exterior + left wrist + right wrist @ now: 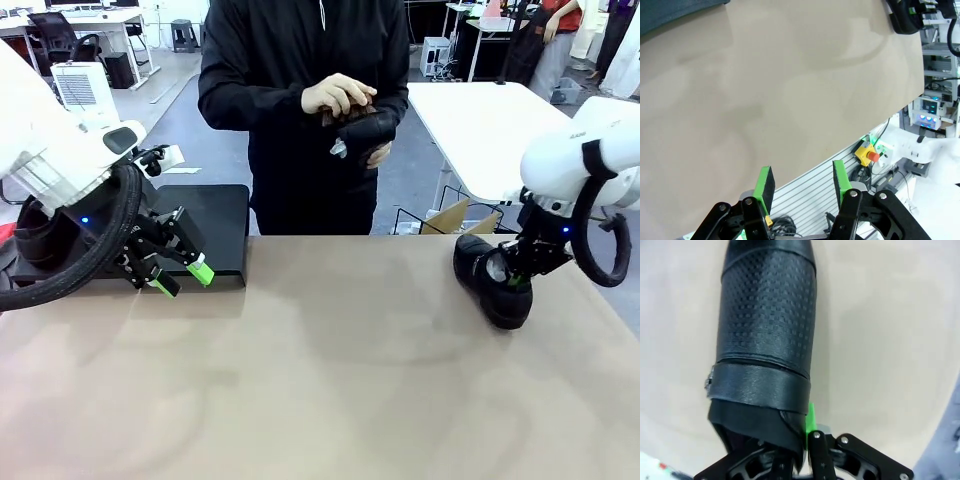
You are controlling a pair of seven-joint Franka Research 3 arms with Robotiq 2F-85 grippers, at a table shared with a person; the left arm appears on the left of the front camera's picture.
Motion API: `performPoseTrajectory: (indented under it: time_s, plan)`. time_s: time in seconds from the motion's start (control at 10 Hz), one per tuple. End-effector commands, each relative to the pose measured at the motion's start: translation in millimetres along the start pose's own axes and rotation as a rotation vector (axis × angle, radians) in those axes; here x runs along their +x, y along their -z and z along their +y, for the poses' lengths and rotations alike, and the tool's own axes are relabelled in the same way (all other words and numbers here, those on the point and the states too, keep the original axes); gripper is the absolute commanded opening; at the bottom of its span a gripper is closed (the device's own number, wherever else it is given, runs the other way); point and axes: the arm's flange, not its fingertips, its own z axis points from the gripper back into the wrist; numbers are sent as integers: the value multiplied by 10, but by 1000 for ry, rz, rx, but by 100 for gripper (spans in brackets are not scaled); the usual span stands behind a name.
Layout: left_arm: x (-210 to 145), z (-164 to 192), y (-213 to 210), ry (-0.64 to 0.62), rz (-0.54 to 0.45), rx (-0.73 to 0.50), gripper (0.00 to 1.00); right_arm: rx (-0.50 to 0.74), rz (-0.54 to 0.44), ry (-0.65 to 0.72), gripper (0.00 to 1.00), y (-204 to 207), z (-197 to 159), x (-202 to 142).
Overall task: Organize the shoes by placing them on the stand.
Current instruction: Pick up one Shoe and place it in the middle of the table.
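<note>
The shoe you are working (490, 283) stands on the worktop (320, 390) at its right side, near the far edge and well apart from the stand (215, 215). Your right gripper (516, 272) comes down on its opening, and the jaws are clamped on the collar. In the right wrist view, one green pad (811, 421) presses the outside of the leather while the other finger is down inside the shoe.

Across the worktop, the stand sits at the far left. Another shoe (35, 238) is at its left end, partly hidden by your left arm.

Your left gripper (184, 278) hangs just in front of the stand's lip. Its jaws are apart and hold nothing.

The person at the far side holds a third shoe (365, 128) in one hand and something brown in the other, at chest height.
</note>
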Motion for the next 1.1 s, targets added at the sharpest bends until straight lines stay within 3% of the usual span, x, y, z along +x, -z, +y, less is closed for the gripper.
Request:
performPoseTrajectory:
  time_s: [0.0,0.2,0.4,0.5,0.8,0.9,1.0]
  plan:
    - [6,-6,-4,4,-5,-10,62,-24,-164,145,0,-566,152,-547]
    - [6,-6,-4,4,-5,-10,62,5,-303,199,0,-1068,478,-1165]
    - [6,-6,-4,4,-5,-10,62,-53,-314,143,0,-1130,872,-1550]
    - [6,-6,-4,4,-5,-10,62,18,-266,179,0,-1125,433,-1085]
    - [6,-6,-4,4,-5,-10,62,18,-266,179,0,-1125,433,-1085]
    - [6,-6,-4,4,-5,-10,62,-1,-261,190,0,-1071,496,-1292]
    - [2,1,-1,0,0,0,62,55,-318,140,0,-1169,845,-1530]
